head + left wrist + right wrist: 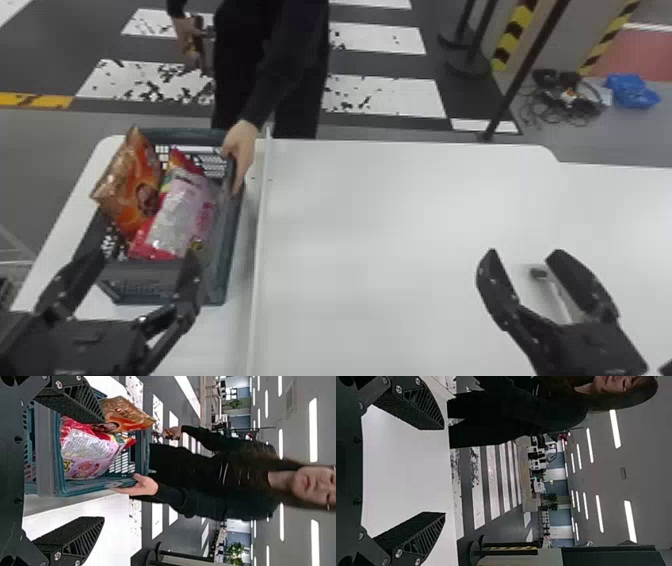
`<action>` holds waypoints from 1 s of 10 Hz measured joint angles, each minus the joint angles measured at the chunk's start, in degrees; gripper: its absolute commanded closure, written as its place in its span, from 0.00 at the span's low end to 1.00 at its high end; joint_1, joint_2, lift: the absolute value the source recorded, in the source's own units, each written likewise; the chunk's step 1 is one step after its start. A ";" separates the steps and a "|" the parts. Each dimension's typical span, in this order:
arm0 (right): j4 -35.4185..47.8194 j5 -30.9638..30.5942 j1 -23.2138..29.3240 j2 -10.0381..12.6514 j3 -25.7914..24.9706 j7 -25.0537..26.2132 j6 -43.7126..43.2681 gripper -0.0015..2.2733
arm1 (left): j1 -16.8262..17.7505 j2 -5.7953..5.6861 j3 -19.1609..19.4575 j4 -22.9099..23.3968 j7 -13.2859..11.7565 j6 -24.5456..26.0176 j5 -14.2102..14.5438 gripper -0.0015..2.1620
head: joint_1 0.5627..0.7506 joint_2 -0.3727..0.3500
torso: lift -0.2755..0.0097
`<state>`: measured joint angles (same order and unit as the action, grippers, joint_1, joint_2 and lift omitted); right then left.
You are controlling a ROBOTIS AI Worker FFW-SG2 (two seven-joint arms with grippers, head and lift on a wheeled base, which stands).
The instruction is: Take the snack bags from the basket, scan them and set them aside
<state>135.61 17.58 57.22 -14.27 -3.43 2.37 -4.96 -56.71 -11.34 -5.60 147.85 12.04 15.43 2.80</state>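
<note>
The basket (pixel 145 274) is sitting on the left part of the tabletop (pixel 400 225), and both snack bags are resting inside it. The orange bag (pixel 127 185) is leaning on the basket's left side, its top poking up above the rim. Just to its right the silvery-pink bag (pixel 182 215) is reclining at a slant, its red lower end pointing toward the robot.

The left hand (pixel 144 254) is hovering at the basket's near end, fingers spread well apart and holding nothing; in the left wrist view both bags are showing out beyond its fingers. The right hand (pixel 525 254) is hanging over the right part of the tabletop, likewise released — its two fingers are standing wide, with nothing between their pads in the right wrist view.

Across from the robot, a person in dark clothes is standing at the far edge, and the person's hand (pixel 241 150) is gripping the basket's right rim near the far corner. A raised pale strip (pixel 260 225) is running from near to far along the tabletop, just right of the basket. Behind the right hand's fingers, a small dark-tipped object (pixel 539 273) is lying — I cannot tell what it is. On the floor past the table, tangled cables (pixel 565 95) and a crumpled blue thing (pixel 632 90) are lying near each other.
</note>
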 measured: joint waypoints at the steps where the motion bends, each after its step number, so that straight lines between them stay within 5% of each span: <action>1: -0.05 0.00 0.00 0.02 0.00 0.00 0.00 0.07 | 0.10 0.00 0.07 -0.14 -0.11 -0.03 0.01 0.06 | 0.70 0.41 | 0.70; 4: -0.09 0.04 -0.07 0.03 0.00 0.00 0.00 0.07 | 0.53 0.11 0.80 -0.61 -1.05 -0.68 0.40 0.06 | 0.70 0.41 | 0.70; 8: -0.12 0.01 -0.01 -0.03 0.23 -0.04 0.17 0.07 | 4.02 1.46 8.96 -1.08 -1.85 1.40 7.26 0.06 | 0.70 0.54 | 0.70; 10: 0.00 0.00 -0.32 -0.41 0.47 -0.09 0.43 0.07 | 7.44 2.17 10.68 -2.64 -1.19 2.91 8.01 0.06 | 0.70 0.60 | 0.70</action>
<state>135.61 17.58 56.89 -14.68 -2.96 2.28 -4.53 -49.26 -9.17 5.08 145.21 10.85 18.33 10.81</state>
